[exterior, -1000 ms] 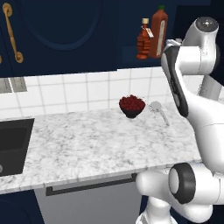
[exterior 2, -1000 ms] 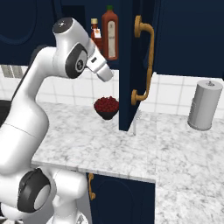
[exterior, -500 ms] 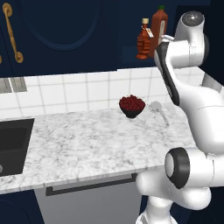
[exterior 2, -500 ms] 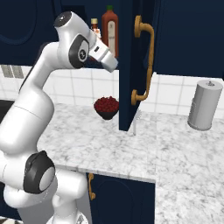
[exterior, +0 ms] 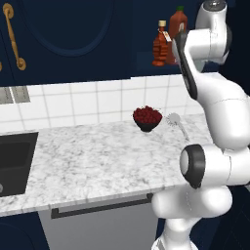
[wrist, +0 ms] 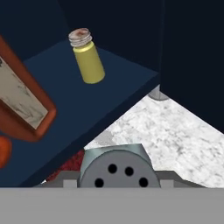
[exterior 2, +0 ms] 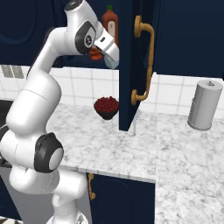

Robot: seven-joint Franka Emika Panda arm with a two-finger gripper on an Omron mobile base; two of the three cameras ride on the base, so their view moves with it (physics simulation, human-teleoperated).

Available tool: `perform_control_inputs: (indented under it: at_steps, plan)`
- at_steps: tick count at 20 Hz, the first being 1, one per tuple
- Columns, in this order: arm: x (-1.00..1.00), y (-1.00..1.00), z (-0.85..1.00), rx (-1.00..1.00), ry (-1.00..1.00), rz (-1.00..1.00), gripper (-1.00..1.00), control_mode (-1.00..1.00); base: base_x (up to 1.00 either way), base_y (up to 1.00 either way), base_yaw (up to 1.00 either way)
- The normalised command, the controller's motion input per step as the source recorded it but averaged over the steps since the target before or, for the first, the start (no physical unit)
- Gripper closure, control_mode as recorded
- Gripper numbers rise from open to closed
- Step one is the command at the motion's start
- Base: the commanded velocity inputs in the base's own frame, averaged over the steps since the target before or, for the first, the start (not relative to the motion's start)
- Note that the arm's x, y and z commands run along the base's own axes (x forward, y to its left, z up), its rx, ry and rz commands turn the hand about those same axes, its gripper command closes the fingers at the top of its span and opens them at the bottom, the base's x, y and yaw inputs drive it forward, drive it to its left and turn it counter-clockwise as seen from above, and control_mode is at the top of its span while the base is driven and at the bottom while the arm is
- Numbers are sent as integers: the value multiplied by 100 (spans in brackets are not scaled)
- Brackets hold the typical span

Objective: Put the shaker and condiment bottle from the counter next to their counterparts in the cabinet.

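The claw (exterior 2: 112, 59) is reaching up at the open front of the dark navy cabinet (exterior: 146, 58), gripping the shaker (wrist: 117, 168), whose round grey cap with four small holes is sitting close between the fingers in the hand view. On the smooth navy shelf (wrist: 100, 94) the small yellow shaker (wrist: 86, 56) is standing with a pale ridged cap, well apart from the tall red-orange rectangular bottle (exterior: 178, 24), whose pale label is showing smudged marks that cannot be read. The small condiment bottle (exterior: 160, 45), bulbous with a narrow neck and white label, is standing on the shelf just left of the taller bottle. Below, the speckled white-and-grey marble bench (exterior: 97, 161) is carrying a small dark bowl (exterior: 147, 119) heaped with dark red berries. A dark sink (exterior: 14, 161) is cut into the bench at the far left. To the right, a grey cylindrical canister (exterior 2: 204, 105) is standing near the white tiled wall.
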Motion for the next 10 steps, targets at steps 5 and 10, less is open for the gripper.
perform_control_inputs:
  at_steps: [5, 10]
  plan:
    - [3, 0, -4, 0, 0, 0, 100, -100, 0, 0, 0]
    - [0, -4, -43, -5, -12, 0, 100, -100, 0, 0, 0]
